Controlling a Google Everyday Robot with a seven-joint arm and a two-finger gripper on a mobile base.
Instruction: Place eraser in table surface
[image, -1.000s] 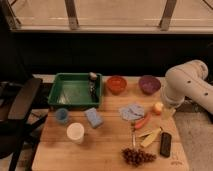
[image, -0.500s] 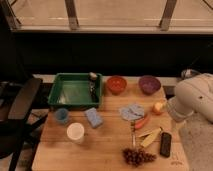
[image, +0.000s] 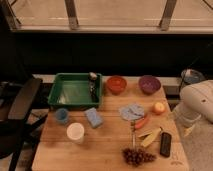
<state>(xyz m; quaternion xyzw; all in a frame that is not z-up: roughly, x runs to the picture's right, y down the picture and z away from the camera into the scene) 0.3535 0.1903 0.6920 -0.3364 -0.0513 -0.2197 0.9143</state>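
Your eraser (image: 165, 144) lies flat on the table (image: 105, 148), near its right edge. It is probably light and stiff, so pinch across its long sides. The end effector is faintly in sight below the arm (image: 200, 102) at right, its state untellable.

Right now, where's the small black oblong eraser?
The eraser lies front right on the wooden table, beside the yellow banana-like piece; the gripper is faintly in view just past the right edge.

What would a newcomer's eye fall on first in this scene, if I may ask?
Likely the green tray at the far left of the table, then the red bowl and purple bowl to its right. The white arm bulks at the right edge, its gripper faintly in view; the eraser lies near the front right corner.
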